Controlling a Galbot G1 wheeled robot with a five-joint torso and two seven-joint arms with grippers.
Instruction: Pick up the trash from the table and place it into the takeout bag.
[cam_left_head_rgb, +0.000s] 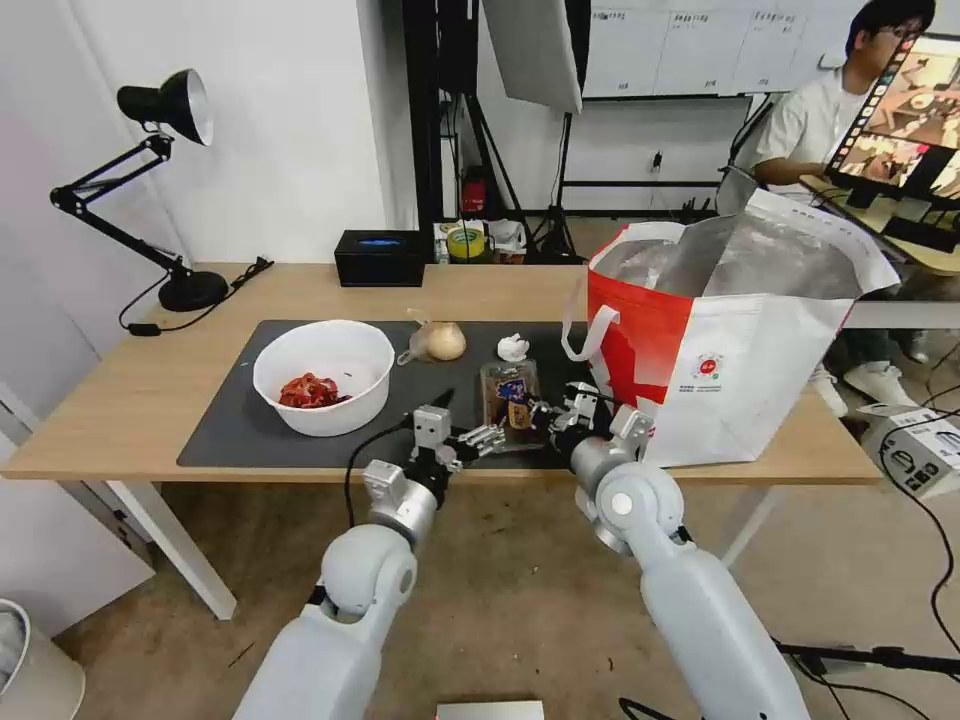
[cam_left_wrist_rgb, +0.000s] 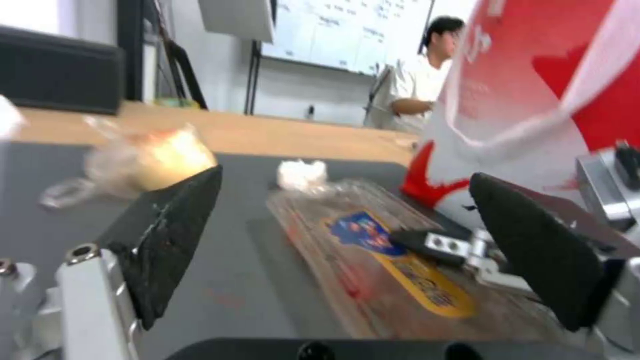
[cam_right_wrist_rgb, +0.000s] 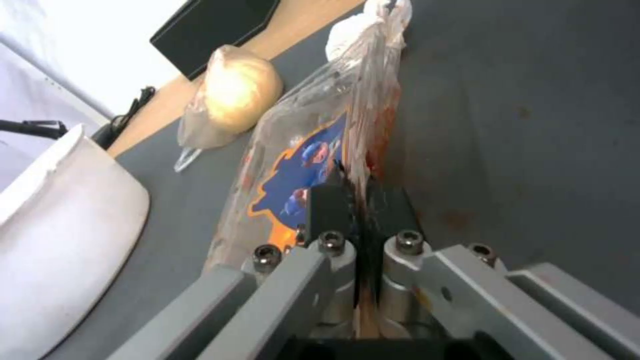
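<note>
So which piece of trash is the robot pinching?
The clear plastic bag with the blue label. The right gripper is shut on its edge; the white bowl, bagged yellowish lump and tissue lie untouched.

You've got one bowl (cam_left_head_rgb: 324, 376), one clear bag (cam_left_head_rgb: 508, 398), one bagged lump (cam_left_head_rgb: 440, 341), one tissue (cam_left_head_rgb: 513, 347), one takeout bag (cam_left_head_rgb: 735, 340), two grippers.
</note>
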